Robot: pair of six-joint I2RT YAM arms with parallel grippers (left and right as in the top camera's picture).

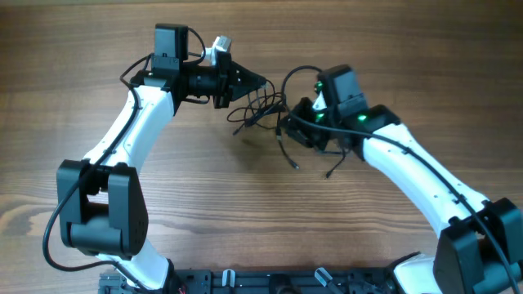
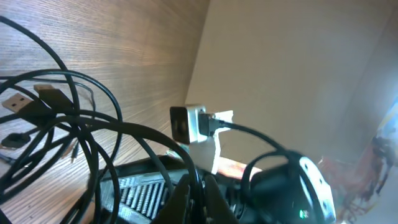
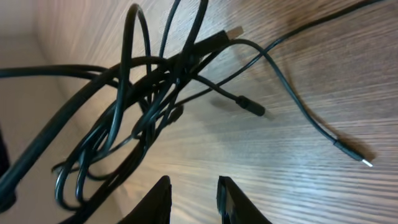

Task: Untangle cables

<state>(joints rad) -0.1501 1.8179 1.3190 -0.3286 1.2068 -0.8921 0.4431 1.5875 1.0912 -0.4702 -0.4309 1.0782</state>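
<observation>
The cables (image 1: 263, 109) are a tangle of thin black cords between my two grippers, with loose ends trailing toward the front (image 1: 294, 163). My left gripper (image 1: 260, 82) is shut on one cord at the tangle's upper left; the left wrist view shows that cord pinched between the fingers (image 2: 200, 190), with loops and a USB plug (image 2: 51, 94) hanging to the left. My right gripper (image 1: 288, 124) is at the tangle's right side. In the right wrist view its fingers (image 3: 194, 190) are open and empty, with the knot (image 3: 149, 93) ahead and above them and small plug ends (image 3: 252, 109) lying on the wood.
The wooden table (image 1: 204, 204) runs under everything. The right arm's body and white wrist camera (image 2: 189, 123) sit close behind the left gripper. Another thin cord end (image 3: 356, 155) lies to the right.
</observation>
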